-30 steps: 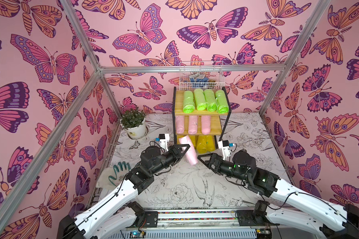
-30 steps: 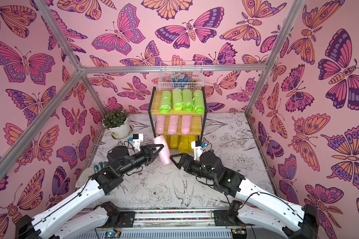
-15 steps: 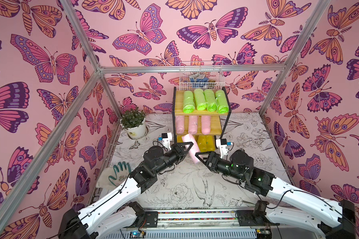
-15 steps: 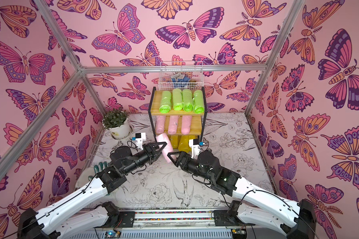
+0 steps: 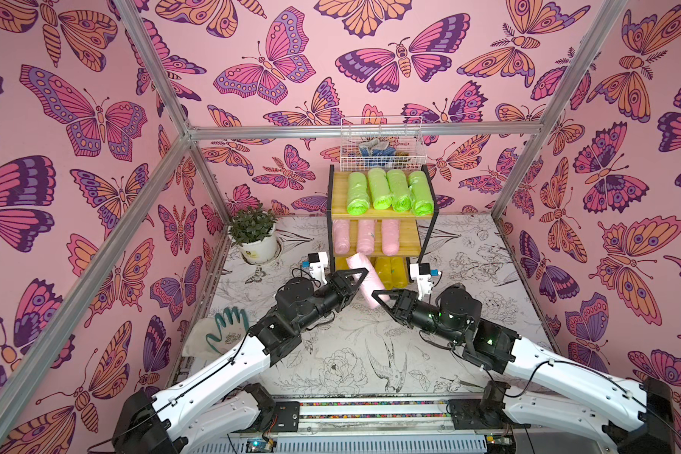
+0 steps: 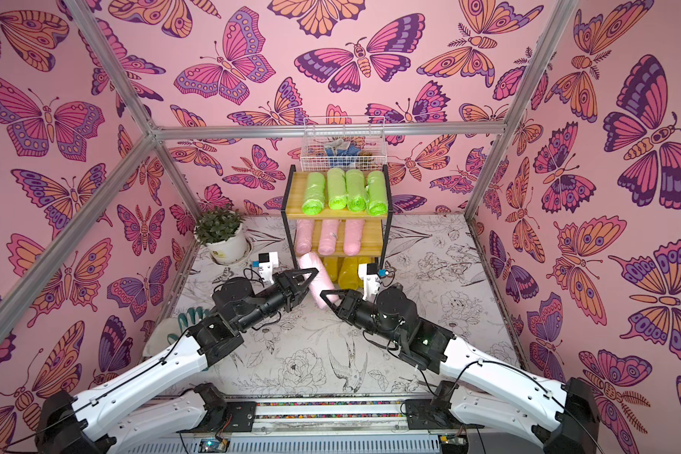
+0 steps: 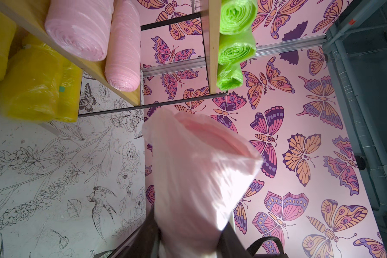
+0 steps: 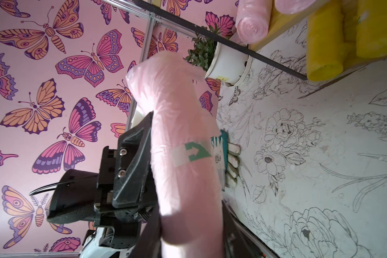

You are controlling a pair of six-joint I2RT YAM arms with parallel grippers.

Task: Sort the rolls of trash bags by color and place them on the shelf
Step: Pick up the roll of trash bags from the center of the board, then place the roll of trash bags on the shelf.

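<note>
Shelf (image 5: 339,193): stands at the far end of the surface (image 5: 350,353), with three wooden boards in a black frame.
Green rolls (image 5: 390,190): four lie side by side on the shelf's top board, ends facing the arms.
Pink rolls (image 5: 364,236): three lie side by side on the shelf's middle board, with bare wood beside them on the right arm's side.
Yellow rolls (image 5: 388,271): packed on the shelf's bottom board. The held roll and both grippers hide part of them, so I can't count them.
Held roll (image 5: 364,281): the fourth pink one, held up just in front of the shelf's bottom board. It is tilted, with its far end toward the shelf's front corner on the left arm's side. A strip of tape with a green arrow (image 8: 194,153) crosses its wrap.
Left gripper (image 5: 359,283): clamped on the held roll about halfway along, just in front of the shelf.
Right gripper (image 5: 379,302): jaws closed on the held roll at the end farther from the shelf, as the right wrist view shows.
Plant (image 5: 252,232): in a white pot near the shelf, on the left arm's side.
Glove (image 5: 229,326): lies flat, well apart from the shelf, toward the left arm's base.
Wire basket (image 5: 382,141): white, hangs on the wall just behind and above the shelf's top board.
</note>
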